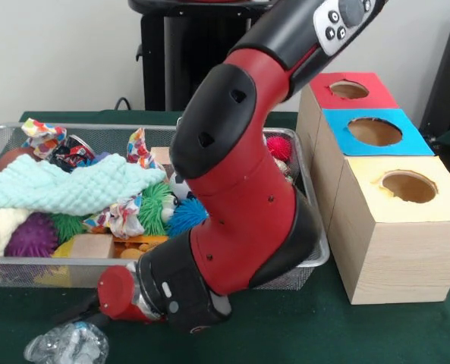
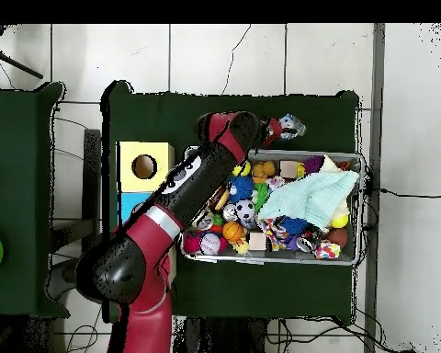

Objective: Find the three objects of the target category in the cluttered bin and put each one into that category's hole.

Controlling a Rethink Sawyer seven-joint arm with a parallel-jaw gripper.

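Note:
My gripper (image 1: 74, 322) reaches down past the near side of the wire mesh bin (image 1: 4, 267), low over the green table. It is open at a crumpled see-through plastic bottle (image 1: 65, 346) outside the bin. In the overhead view the gripper (image 2: 281, 129) and the bottle (image 2: 292, 125) sit just beyond the bin's (image 2: 360, 211) far rim. The bin is full of toys, and no other bottle shows in it. Three wooden boxes stand beside the bin, with holes in red (image 1: 349, 90), blue (image 1: 374, 131) and yellow (image 1: 409, 186) tops.
A mint knitted cloth (image 1: 65, 186) lies over spiky balls, wooden blocks and crumpled wrappers in the bin. My arm (image 1: 240, 197) crosses above the bin's right part and hides it. In the overhead view the yellow box (image 2: 143, 165) shows left of the arm.

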